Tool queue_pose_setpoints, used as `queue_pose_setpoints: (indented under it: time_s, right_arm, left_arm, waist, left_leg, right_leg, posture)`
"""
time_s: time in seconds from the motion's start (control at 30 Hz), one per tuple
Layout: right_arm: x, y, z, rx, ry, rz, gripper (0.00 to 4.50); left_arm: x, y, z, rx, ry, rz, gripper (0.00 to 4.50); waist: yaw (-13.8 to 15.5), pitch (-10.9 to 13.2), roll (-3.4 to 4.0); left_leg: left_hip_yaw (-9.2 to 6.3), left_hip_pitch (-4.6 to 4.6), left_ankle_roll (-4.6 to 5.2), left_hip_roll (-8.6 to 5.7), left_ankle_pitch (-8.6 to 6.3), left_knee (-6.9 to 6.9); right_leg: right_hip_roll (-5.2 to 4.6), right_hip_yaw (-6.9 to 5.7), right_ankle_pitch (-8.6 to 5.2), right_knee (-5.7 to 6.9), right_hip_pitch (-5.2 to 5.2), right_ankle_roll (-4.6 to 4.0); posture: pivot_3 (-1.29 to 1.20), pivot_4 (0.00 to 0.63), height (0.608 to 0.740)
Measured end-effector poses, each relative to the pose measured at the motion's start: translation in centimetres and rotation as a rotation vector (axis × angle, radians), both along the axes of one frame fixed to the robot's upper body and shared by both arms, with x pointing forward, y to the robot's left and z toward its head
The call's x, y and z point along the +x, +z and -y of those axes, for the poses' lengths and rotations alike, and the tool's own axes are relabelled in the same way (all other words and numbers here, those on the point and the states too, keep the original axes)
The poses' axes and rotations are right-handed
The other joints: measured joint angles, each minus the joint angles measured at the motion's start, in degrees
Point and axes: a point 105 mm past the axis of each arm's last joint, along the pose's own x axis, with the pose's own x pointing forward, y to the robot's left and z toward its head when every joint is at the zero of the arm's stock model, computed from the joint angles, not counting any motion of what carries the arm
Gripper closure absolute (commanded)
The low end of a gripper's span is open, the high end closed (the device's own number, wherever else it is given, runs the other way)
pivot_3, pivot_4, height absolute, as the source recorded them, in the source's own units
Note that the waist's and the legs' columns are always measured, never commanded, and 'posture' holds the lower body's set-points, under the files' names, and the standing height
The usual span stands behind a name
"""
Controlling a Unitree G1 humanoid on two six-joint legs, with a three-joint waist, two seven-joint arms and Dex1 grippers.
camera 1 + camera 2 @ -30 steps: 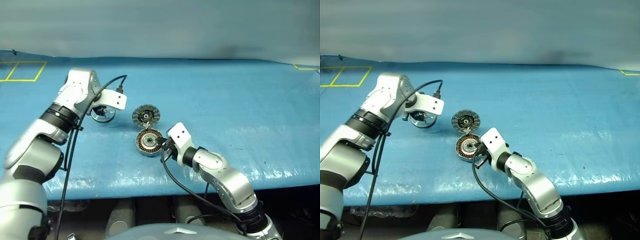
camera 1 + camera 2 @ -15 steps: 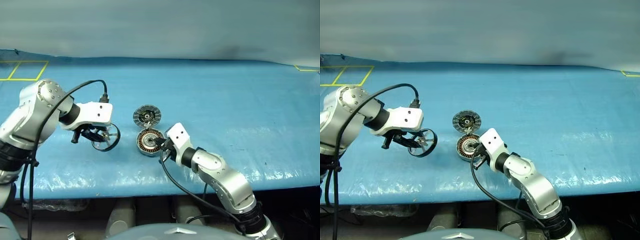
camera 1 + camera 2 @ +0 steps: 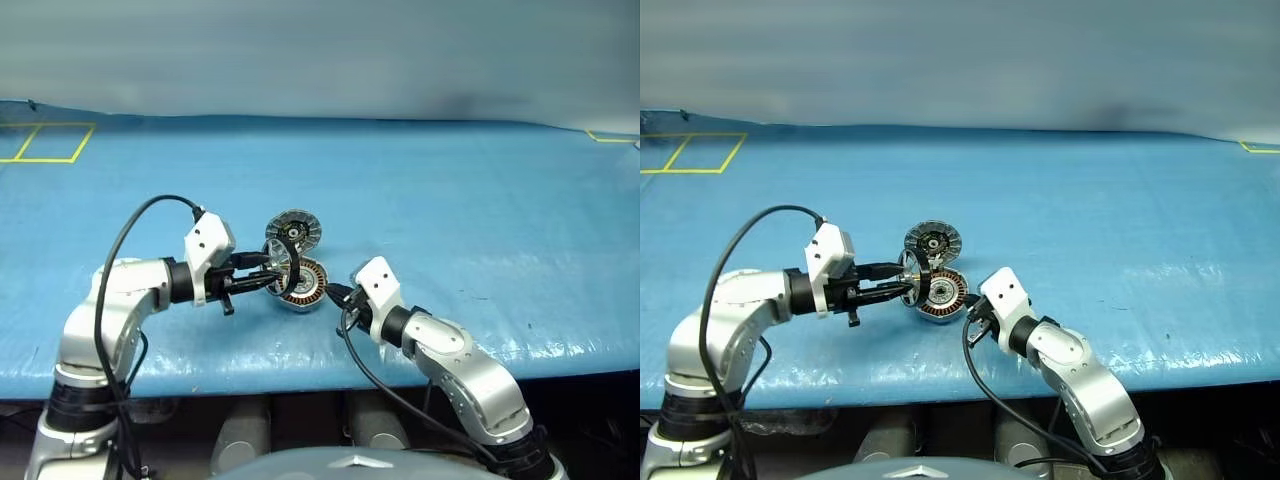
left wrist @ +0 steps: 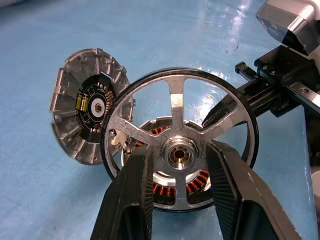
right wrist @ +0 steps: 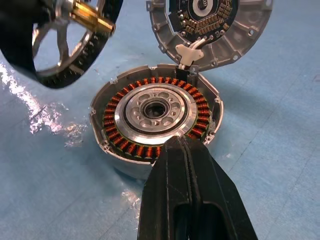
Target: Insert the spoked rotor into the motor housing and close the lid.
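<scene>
Spoked rotor (image 4: 180, 150) gripped in left end effector (image 4: 178, 172), apparently above motor housing (image 5: 156, 120)

Both arms reach inward over the desk, forearms low. The left hand (image 3: 262, 277) points toward the right one, its fingers (image 4: 135, 192) clamped on the spoked rotor (image 4: 179, 150) — the right hand (image 5: 187, 150) has its fingers pressed together.

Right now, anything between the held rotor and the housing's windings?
No. In the right wrist view the spoked rotor, gripped by the left gripper, hangs beside the open motor housing; bare blue cover between.
</scene>
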Motion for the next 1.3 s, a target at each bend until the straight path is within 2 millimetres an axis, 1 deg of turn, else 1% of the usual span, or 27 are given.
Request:
queue_pose_setpoints:
  time_s: [0.13, 0.27, 0.5, 0.7, 0.97, 1.13, 1.3]
  right_arm:
    - [-0.4, 0.5, 0.2, 0.060, 0.016, 0.046, 4.50]
    - [-0.7, -0.1, 0.8, 0.071, 0.014, 0.048, 4.50]
    - [-1.0, -0.9, 1.4, 0.086, -0.018, 0.021, 4.50]
    - [-1.0, -0.3, 1.9, 0.152, -0.009, 0.079, 4.50]
    - [-1.6, -2.0, 2.9, 0.172, 0.025, 0.073, 4.50]
    - [-1.6, -2.5, 3.1, 0.178, 0.041, 0.085, 4.50]
    - [-1.8, -3.4, 3.1, 0.168, 0.051, 0.065, 4.50]
  left_arm:
    - [-0.1, -0.3, 0.7, -0.016, -0.008, 0.004, 3.23]
    - [0.1, -0.3, 1.6, -0.045, -0.019, -0.005, 3.23]
    - [1.4, 0.3, 2.0, 0.035, -0.075, -0.010, 3.23]
    - [2.4, 0.6, 2.3, 0.110, -0.157, -0.024, 3.23]
    - [2.9, 0.5, 2.6, 0.180, -0.247, -0.049, 3.23]
    - [3.1, 0.2, 2.7, 0.268, -0.308, -0.057, 3.23]
    - [4.1, 0.5, 2.8, 0.325, -0.313, -0.048, 3.23]
  waist:
    - [0.8, 0.0, 0.01]
    - [0.9, 0.0, 0.01]
    - [0.9, 0.0, 0.02]
    - [0.9, 0.0, 0.02]
    - [0.8, 0.0, 0.04]
    - [0.7, 0.0, 0.04]
    - [0.8, 0.0, 0.03]
  left_leg:
    - [0.01, 0.00, -0.02, -0.03, 0.02, 0.01]
    - [0.10, -0.01, -0.02, -0.07, 0.02, 0.01]
    - [0.08, -0.03, -0.02, -0.05, 0.02, -0.01]
    - [0.10, -0.05, -0.02, -0.06, 0.01, -0.02]
    - [0.12, -0.07, -0.02, -0.05, 0.01, -0.07]
    - [0.13, -0.07, -0.02, -0.05, 0.01, -0.07]
    - [0.13, -0.09, -0.02, -0.06, 0.01, -0.07]
  right_leg:
    - [-0.03, -0.01, 0.00, -0.03, 0.03, -0.01]
    - [-0.12, 0.00, 0.00, -0.05, 0.00, 0.00]
    - [-0.09, -0.01, -0.01, -0.06, -0.02, -0.01]
    - [-0.10, -0.02, -0.01, -0.10, -0.03, -0.01]
    - [-0.10, -0.01, -0.01, -0.10, -0.07, -0.01]
    - [-0.10, 0.00, -0.01, -0.11, -0.07, -0.01]
    - [-0.10, 0.00, -0.01, -0.11, -0.08, -0.01]
  posture:
    - [0.00, 0.150, 0.740]
    - [0.00, 0.150, 0.740]
    - [0.00, 0.150, 0.740]
    - [0.00, 0.150, 0.740]
    - [0.00, 0.150, 0.740]
    - [0.00, 0.150, 0.740]
    - [0.00, 0.150, 0.740]
